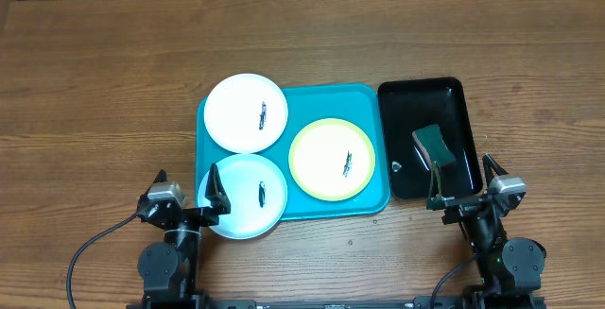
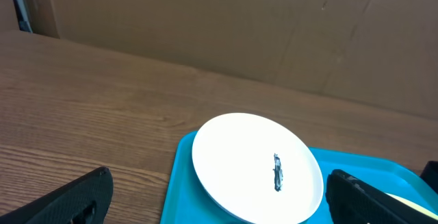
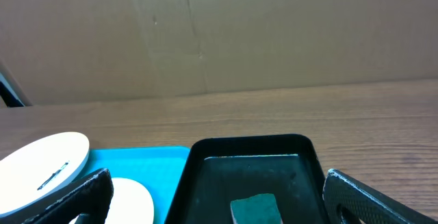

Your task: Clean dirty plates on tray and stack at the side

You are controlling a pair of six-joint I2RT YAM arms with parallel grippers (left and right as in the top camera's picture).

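Sponge (image 1: 436,145) pickup looks like the step in hand, since nothing is gripped and every plate carries a dark smear. The right tool (image 1: 463,172) hangs wide and empty at the near end of the black tray (image 1: 454,96), with the sponge lying just ahead of it inside that tray. The left tool (image 1: 187,175) is wide and empty too, beside the pale blue plate (image 1: 248,200). All three plates sit on the turquoise tray (image 1: 301,96): the white plate (image 1: 246,112) at far left and the pale blue plate at near left both overhang the rim, and the yellow-green plate (image 1: 332,160) lies to their right. To do this well, I would bring the right tool straight down, straddling the sponge's shorter side, clear of the black tray's wall, and close firmly so the sponge cannot twist while scrubbing. The tabletop (image 1: 95,82) left of the turquoise tray seems a sensible stacking spot.
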